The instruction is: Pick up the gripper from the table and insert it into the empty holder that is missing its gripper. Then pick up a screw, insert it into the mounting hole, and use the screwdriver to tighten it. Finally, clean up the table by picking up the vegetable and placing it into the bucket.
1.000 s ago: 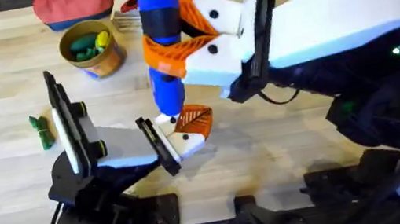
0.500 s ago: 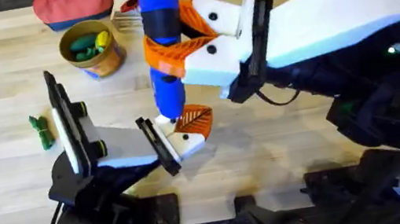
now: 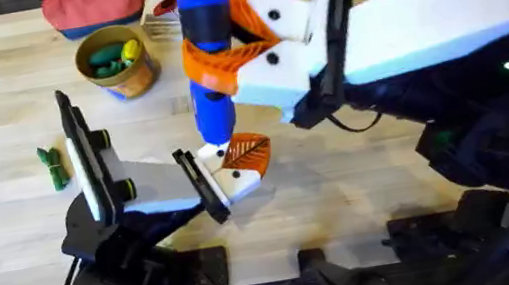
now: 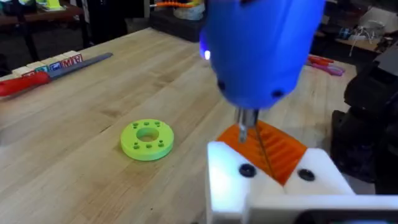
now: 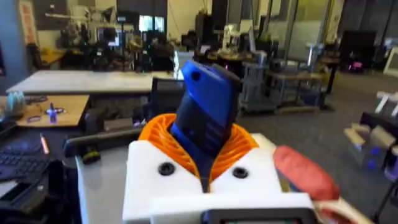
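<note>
We see the right gripper [image 3: 222,61] clamping the blue screwdriver [image 3: 207,43] upright, its bit [image 4: 244,127] clear above the screw at the holder [image 3: 225,182], the orange gripper [image 3: 248,153] already seated there. The left arm's fingers are closed. The vegetable [image 3: 54,164] awaits the bucket [image 3: 118,64].

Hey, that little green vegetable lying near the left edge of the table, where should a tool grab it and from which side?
Grip the vegetable across its narrow middle, coming straight down from above. It lies flat on the table and is elongated, running roughly away from the arms' bases, so the fingers would likely close best across its short width, from left and right. Bare wood surrounds it.
</note>
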### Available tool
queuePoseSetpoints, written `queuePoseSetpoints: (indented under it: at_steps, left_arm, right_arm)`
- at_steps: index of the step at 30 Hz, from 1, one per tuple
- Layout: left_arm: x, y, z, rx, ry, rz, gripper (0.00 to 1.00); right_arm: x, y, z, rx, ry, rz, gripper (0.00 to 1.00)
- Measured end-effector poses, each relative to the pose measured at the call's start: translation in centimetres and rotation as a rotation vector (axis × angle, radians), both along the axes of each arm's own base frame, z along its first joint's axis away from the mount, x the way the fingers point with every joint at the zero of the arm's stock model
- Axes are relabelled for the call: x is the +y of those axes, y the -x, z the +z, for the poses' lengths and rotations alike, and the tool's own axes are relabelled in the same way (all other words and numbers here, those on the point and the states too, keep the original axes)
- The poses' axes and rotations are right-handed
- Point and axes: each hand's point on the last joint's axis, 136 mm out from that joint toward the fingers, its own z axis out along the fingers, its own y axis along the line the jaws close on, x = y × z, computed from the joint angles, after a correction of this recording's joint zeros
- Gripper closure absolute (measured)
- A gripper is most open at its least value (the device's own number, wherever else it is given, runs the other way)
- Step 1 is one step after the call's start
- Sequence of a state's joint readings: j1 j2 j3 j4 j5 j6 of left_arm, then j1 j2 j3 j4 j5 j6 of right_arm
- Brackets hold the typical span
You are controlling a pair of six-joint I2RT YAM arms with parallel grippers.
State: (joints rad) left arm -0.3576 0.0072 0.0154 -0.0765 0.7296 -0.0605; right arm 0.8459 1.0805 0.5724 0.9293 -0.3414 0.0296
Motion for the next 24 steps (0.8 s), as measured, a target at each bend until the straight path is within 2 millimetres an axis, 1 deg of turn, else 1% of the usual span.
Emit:
queuePoseSetpoints:
  at_steps: [4, 5, 7, 8, 11, 12, 14, 16, 18, 20, 22, 24]
  left_arm:
    - [0.0, 0.0, 0.0, 0.000, 0.000, 0.000, 0.996]
    - [0.0, 0.0, 0.0, 0.000, 0.000, 0.000, 0.996]
    - [0.0, 0.0, 0.0, 0.000, 0.000, 0.000, 0.996]
    - [0.0, 0.0, 0.0, 0.000, 0.000, 0.000, 0.996]
    - [0.0, 0.0, 0.0, 0.000, 0.000, 0.000, 0.996]
    - [0.0, 0.0, 0.0, 0.000, 0.000, 0.000, 0.996]
    - [0.0, 0.0, 0.0, 0.000, 0.000, 0.000, 0.996]
    - [0.0, 0.0, 0.0, 0.000, 0.000, 0.000, 0.996]
    - [0.0, 0.0, 0.0, 0.000, 0.000, 0.000, 0.996]
    - [0.0, 0.0, 0.0, 0.000, 0.000, 0.000, 0.996]
    - [0.0, 0.0, 0.0, 0.000, 0.000, 0.000, 0.996]
    - [0.0, 0.0, 0.0, 0.000, 0.000, 0.000, 0.996]
  right_arm:
    - [-1.5, 0.6, 3.8, -0.115, -0.134, -0.025, 0.994]
    - [-1.9, 0.5, 4.3, -0.135, -0.150, -0.043, 0.994]
    - [-2.5, -0.5, 4.2, -0.160, -0.131, -0.105, 0.994]
    - [-2.7, -1.5, 3.7, -0.165, -0.100, -0.148, 0.994]
    - [-3.7, -5.3, 0.2, -0.163, 0.075, -0.315, 0.994]
    - [-4.4, -7.0, -1.4, -0.168, 0.157, -0.387, 0.994]
    - [-6.2, -9.7, -3.8, -0.187, 0.295, -0.516, 0.994]
    - [-8.7, -12.5, -5.8, -0.217, 0.426, -0.653, 0.994]
    - [-11.8, -15.3, -7.4, -0.256, 0.560, -0.791, 0.994]
    - [-14.6, -17.5, -9.0, -0.282, 0.680, -0.895, 0.994]
    - [-17.1, -19.2, -10.7, -0.292, 0.796, -0.965, 0.994]
    - [-19.0, -20.5, -12.8, -0.294, 0.911, -1.001, 0.994]
